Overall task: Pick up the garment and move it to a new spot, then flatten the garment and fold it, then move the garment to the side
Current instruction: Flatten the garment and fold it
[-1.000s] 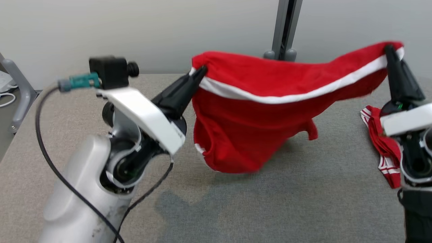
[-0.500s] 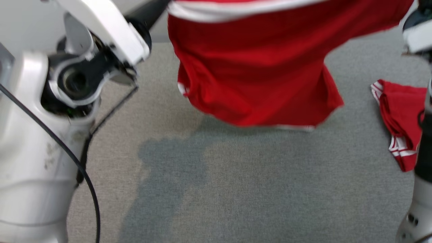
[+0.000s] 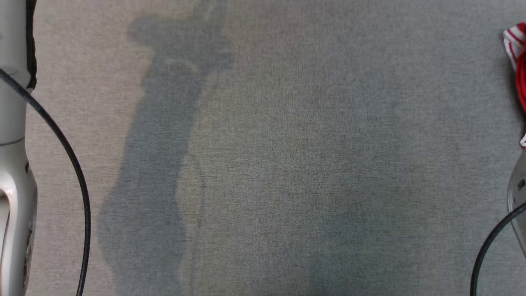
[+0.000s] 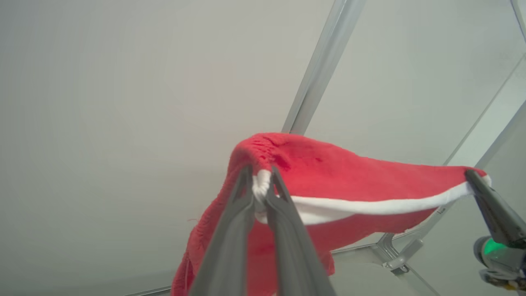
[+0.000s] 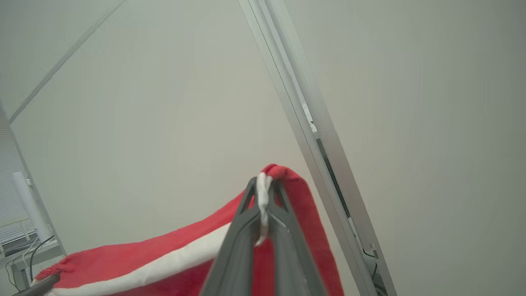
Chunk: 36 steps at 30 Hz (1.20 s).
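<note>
Gripping the red garment (image 4: pixel 349 176) by its white band, left claw (image 4: pixel 263 193) and right claw (image 5: pixel 263 197) both clamped on cloth. Holding it stretched high above the desk (image 3: pixel 287 164), probably to shake out creases before flattening.

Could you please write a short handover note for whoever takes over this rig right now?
Grippers: the left gripper is shut on one end of the garment's white band; the right gripper is shut on the other end.
Things: the red garment is up in the air, stretched between the two grippers and hanging below them. The grey table lies below; a striped cloth sits at its right side in the head view.
Done: the garment is picked up.
Left: lay it at a new spot, flatten it, fold it, move it aside.
</note>
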### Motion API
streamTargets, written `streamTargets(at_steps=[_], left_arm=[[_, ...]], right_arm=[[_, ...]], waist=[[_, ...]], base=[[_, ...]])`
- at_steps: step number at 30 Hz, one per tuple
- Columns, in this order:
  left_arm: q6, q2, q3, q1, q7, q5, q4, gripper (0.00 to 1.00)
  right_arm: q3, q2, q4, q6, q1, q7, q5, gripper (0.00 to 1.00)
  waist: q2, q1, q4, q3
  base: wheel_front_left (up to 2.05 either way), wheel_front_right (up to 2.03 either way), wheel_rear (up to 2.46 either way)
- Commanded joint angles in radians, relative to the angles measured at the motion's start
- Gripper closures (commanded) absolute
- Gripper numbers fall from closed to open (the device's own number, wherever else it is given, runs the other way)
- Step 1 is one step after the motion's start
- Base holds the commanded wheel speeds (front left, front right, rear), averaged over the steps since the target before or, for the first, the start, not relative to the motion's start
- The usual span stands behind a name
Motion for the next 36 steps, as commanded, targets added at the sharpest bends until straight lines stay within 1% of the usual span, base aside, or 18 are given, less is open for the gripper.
streamTargets(at_steps=[1,2,4,5,7,9,11,13,14,16,19,21,24,27,30,36], left_arm=[[-0.023,-0.001,-0.005,-0.017,-0.036,0.018,0.041,1.00],[-0.042,-0.003,-0.019,-0.021,-0.064,0.036,0.071,1.00],[-0.072,-0.009,-0.044,-0.005,-0.127,0.063,0.128,1.00],[-0.072,-0.009,-0.044,-0.005,-0.127,0.063,0.128,1.00],[-0.094,-0.019,-0.072,0.030,-0.199,0.086,0.175,1.00],[-0.107,-0.038,-0.089,0.073,-0.247,0.077,0.227,1.00],[-0.114,-0.046,-0.122,0.107,-0.272,0.084,0.269,1.00],[-0.116,-0.050,-0.160,0.159,-0.290,0.090,0.307,1.00],[-0.117,-0.055,-0.178,0.185,-0.292,0.081,0.318,1.00],[-0.117,-0.058,-0.239,0.242,-0.263,0.057,0.301,1.00],[-0.116,-0.014,-0.313,0.316,-0.214,0.005,0.268,1.00],[-0.117,0.013,-0.363,0.360,-0.203,-0.004,0.254,1.00],[-0.117,0.037,-0.445,0.426,-0.189,-0.015,0.237,1.00],[-0.117,0.075,-0.528,0.474,-0.164,-0.008,0.226,1.00],[-0.117,0.102,-0.604,0.510,-0.171,0.014,0.225,1.00],[-0.117,0.109,-0.704,0.568,-0.187,0.016,0.237,1.00]], right_arm=[[0.011,-0.007,0.043,0.000,0.000,-0.025,0.046,1.00],[0.026,-0.006,0.075,0.000,0.005,-0.039,0.077,1.00],[0.071,-0.004,0.133,0.000,0.028,-0.063,0.098,1.00],[0.071,-0.004,0.133,0.000,0.028,-0.063,0.098,1.00],[0.105,-0.007,0.189,0.000,0.060,-0.079,0.129,1.00],[0.142,-0.007,0.239,0.000,0.094,-0.078,0.150,1.00],[0.199,-0.007,0.273,0.000,0.133,-0.049,0.166,1.00],[0.256,-0.028,0.296,0.000,0.187,-0.031,0.181,1.00],[0.281,-0.037,0.302,0.000,0.210,-0.025,0.194,1.00],[0.313,-0.054,0.309,0.000,0.250,-0.018,0.229,1.00],[0.353,-0.080,0.318,0.000,0.313,-0.007,0.279,1.00],[0.378,-0.094,0.323,0.000,0.351,-0.004,0.306,1.00],[0.413,-0.128,0.333,0.000,0.404,0.004,0.337,1.00],[0.453,-0.154,0.339,0.000,0.454,0.013,0.362,1.00],[0.485,-0.180,0.345,0.000,0.493,0.021,0.382,1.00],[0.540,-0.215,0.361,-0.001,0.552,0.032,0.417,1.00]], waist=[[0.0000,0.0000,-0.008,0.047],[0.0000,0.0000,-0.007,0.054],[0.0000,0.0000,-0.006,0.066],[0.0000,0.0000,-0.006,0.066],[0.0000,0.0000,-0.001,0.070],[0.0000,0.0000,0.005,0.064],[0.0000,0.0000,0.013,0.054],[0.0000,0.0000,0.022,0.039],[0.0000,0.0000,0.024,0.030],[0.0000,0.0000,0.029,0.008],[0.0000,0.0000,0.044,-0.020],[0.0000,0.0000,0.051,-0.041],[0.0000,0.0000,0.062,-0.078],[0.0000,0.0000,0.070,-0.110],[0.0000,0.0000,0.074,-0.140],[0.0000,0.0000,0.076,-0.193]], base=[[0.00,0.00,0.00],[0.00,0.00,0.00],[0.00,0.00,0.00],[0.00,0.00,0.00],[0.00,0.00,0.00],[0.00,0.00,0.00],[0.00,0.00,0.00],[0.00,0.00,0.00],[0.00,0.00,0.00],[0.00,0.00,0.00],[0.00,0.00,0.00],[0.00,0.00,0.00],[0.00,0.00,0.00],[0.00,0.00,0.00],[0.00,0.00,0.00],[0.00,0.00,0.00]])
